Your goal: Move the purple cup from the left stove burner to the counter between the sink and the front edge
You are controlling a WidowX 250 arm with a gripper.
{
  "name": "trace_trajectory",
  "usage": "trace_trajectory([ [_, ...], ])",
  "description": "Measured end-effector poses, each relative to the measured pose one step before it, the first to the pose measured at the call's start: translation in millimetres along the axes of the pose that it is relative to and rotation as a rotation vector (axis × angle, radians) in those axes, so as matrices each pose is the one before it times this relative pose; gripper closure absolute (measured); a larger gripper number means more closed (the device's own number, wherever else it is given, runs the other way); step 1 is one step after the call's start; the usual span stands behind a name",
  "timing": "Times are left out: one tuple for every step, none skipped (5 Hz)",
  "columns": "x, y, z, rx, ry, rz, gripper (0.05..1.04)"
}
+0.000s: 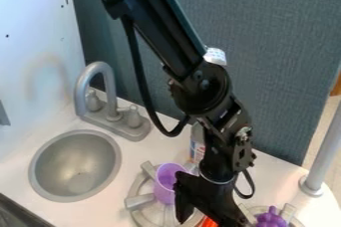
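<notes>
Orange-red object (208, 222), small part visible at the lower edge of the view; material, shape and long axis cannot be told. Position: in the gap between the fingers of the black gripper (210, 218), nearer the view-right one. Fingers: open, pointing down, with space between the view-left one and the object. Contact with the view-right one: cannot tell.

Purple plastic-looking cup (164, 189): upright, mouth up, on the view-left side of the fingers, its right edge partly behind them. It stands on a grey spoked burner (139, 201). View-right of the gripper, a purple grape-like toy cluster (271, 218) rests on a second grey burner (289, 212). Behind the gripper, a clear bottle with a printed label (198, 146). Farther view-left, a round grey sink (77, 167) set in the white counter (166, 149), grey faucet (109, 86) behind it.
</notes>
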State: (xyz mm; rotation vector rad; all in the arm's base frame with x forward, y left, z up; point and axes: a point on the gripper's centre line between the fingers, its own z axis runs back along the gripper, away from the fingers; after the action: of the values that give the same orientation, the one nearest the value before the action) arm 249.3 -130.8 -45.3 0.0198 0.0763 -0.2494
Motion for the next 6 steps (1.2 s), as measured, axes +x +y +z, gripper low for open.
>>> trace_trajectory([
  [-5.7,1.4,-9.6,0.008,0.0344,0.0018,0.083],
  [0.95,2.12,0.46,0.0106,-0.0056,-0.0004,0.083],
  [-2.93,5.03,1.32,0.0269,0.0108,-0.0097,0.083],
  [-0.49,21.35,17.33,0.0603,-0.0385,-0.0019,0.083],
  [11.91,15.59,3.19,0.0749,-0.0383,-0.0164,0.083],
  [12.28,6.17,-11.59,0.0713,0.0087,-0.0244,0.083],
])
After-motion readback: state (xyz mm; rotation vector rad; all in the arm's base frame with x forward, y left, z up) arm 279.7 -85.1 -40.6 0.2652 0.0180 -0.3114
